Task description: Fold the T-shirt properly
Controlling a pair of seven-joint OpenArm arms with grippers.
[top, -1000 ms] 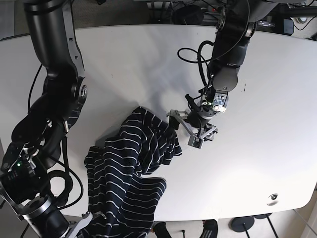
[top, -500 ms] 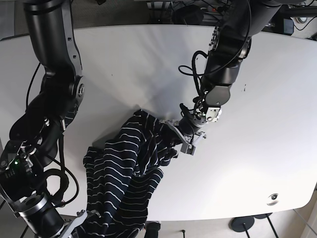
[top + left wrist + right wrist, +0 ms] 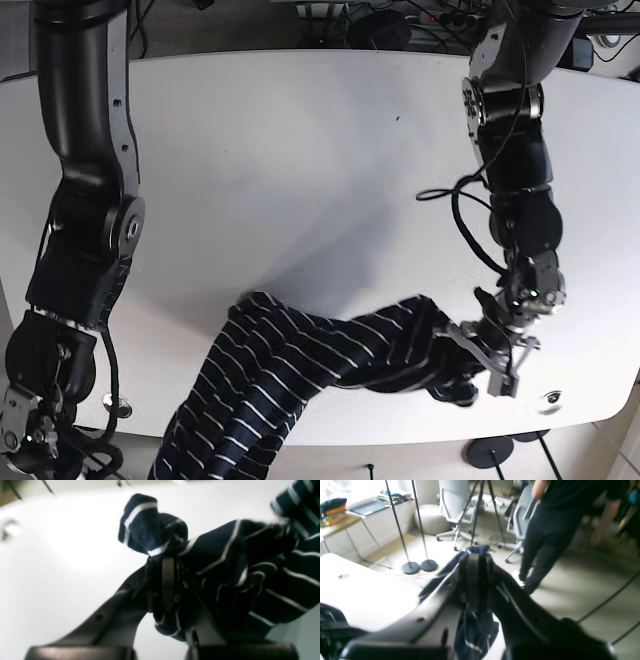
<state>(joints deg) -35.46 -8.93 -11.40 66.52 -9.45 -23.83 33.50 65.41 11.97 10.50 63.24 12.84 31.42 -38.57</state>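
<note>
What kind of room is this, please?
Probably a lab or office workroom: office chairs, tripod stands, and a white table where two robot arms handle a striped T-shirt.

The T-shirt [image 3: 300,360] reads as soft knit cloth, matt navy with thin white stripes, bunching in limp folds. The table [image 3: 300,150] under it shows a smooth white top with a faint satin sheen. The left gripper [image 3: 166,580] looks like dark hard plastic, its fingers [image 3: 168,575] semi-gloss and catching light along the edges. The right gripper [image 3: 475,580] has the same black plastic look, slightly shiny. Both arm casings in the base view are smooth black shells with a dull gloss
</note>
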